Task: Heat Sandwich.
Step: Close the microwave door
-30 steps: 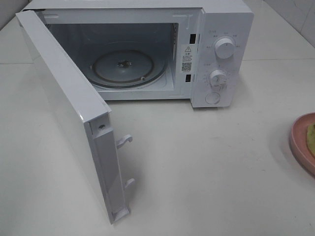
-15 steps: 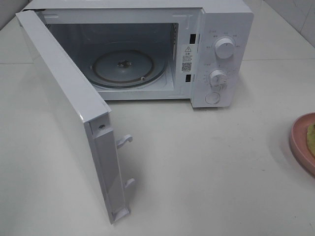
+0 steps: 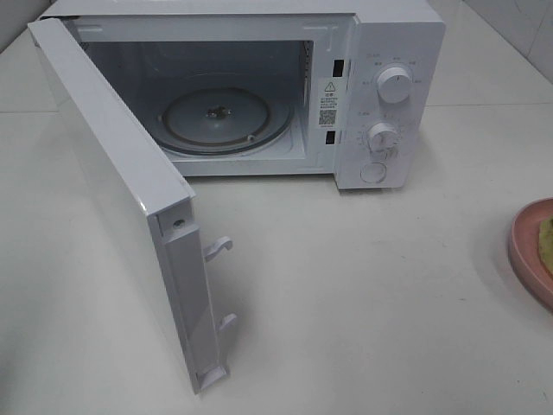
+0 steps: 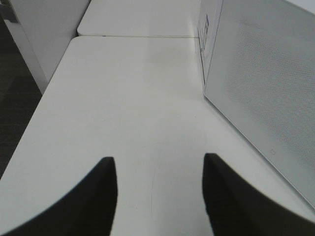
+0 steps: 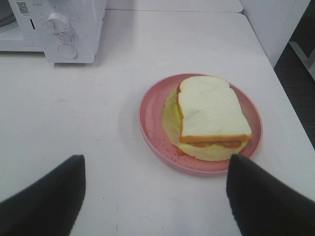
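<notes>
The sandwich (image 5: 212, 110), white bread with yellowish-green filling, lies on a round pink plate (image 5: 150, 115); in the exterior high view only a sliver of the sandwich (image 3: 546, 244) and the plate's rim (image 3: 521, 246) show at the right edge. My right gripper (image 5: 155, 162) hovers open just short of the plate, fingers wide apart and holding nothing. My left gripper (image 4: 160, 160) is open over bare table, beside the microwave door's outer face (image 4: 266, 93). Neither gripper appears in the exterior high view.
The white microwave (image 3: 389, 35) stands at the back with its door (image 3: 121, 190) swung wide to the left and the glass turntable (image 3: 225, 117) bare inside. Two knobs and a button sit on its right panel (image 3: 383, 138). The table's right edge (image 5: 290, 98) runs close past the plate.
</notes>
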